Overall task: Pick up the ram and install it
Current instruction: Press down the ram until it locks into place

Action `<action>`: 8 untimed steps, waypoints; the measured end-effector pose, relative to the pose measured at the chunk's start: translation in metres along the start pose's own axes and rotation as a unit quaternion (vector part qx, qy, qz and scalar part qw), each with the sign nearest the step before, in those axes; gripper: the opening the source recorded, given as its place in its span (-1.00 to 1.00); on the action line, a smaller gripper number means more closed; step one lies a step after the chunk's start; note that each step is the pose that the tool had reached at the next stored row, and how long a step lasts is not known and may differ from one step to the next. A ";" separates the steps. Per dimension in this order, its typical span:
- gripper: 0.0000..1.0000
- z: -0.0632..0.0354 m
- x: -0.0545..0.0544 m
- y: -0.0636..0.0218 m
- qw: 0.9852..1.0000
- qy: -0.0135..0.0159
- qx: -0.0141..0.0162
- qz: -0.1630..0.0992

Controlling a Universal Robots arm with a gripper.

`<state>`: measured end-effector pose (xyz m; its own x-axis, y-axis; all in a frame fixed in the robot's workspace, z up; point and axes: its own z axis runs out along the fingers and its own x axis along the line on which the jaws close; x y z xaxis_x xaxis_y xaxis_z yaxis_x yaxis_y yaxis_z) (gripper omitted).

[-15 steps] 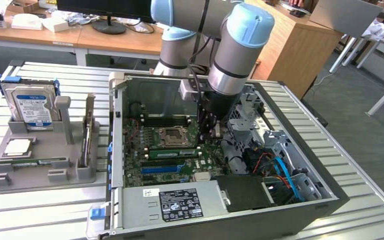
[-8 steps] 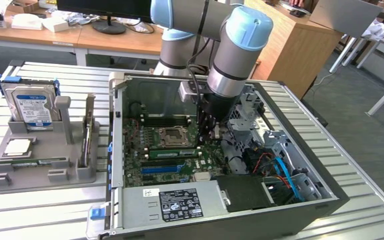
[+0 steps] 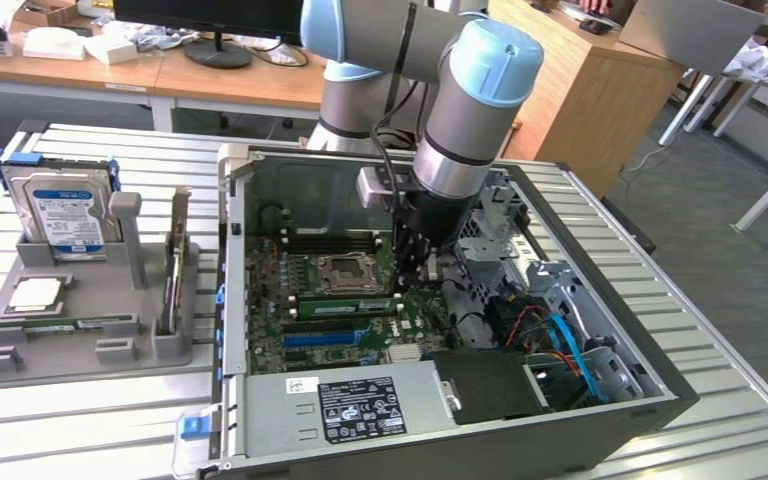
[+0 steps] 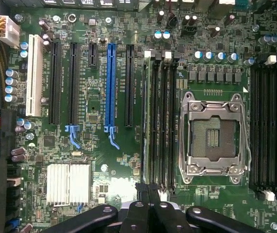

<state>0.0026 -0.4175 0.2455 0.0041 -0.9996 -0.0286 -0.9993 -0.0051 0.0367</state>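
Gripper (image 4: 149, 192) pinched shut, tips together, near end of ram (image 3: 344, 306) seated upright beside CPU socket (image 4: 215, 138). Hard drive (image 3: 64, 215) blue-white label, power supply sticker (image 3: 361, 408): print illegible.

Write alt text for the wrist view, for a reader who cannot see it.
A green motherboard seen from straight above, its silver CPU socket empty. The shut fingers hang over one end of the black memory slots beside the socket.
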 end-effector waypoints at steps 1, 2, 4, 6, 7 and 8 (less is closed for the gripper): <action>-0.80 0.0006 0.000 0.0000 1.000 0.000 0.000 0.000; -0.80 0.0010 0.000 0.0000 1.000 0.000 0.000 0.000; -0.80 0.0011 0.000 0.0000 1.000 0.000 0.000 0.000; -0.80 0.0011 0.000 0.0000 1.000 0.000 0.000 0.000; -0.80 0.0012 0.000 -0.0001 1.000 0.000 0.000 0.000; -0.80 0.0014 -0.001 0.0000 1.000 0.000 0.000 0.000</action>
<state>0.0026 -0.4169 0.2441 0.0039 -0.9996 -0.0290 -0.9993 -0.0050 0.0366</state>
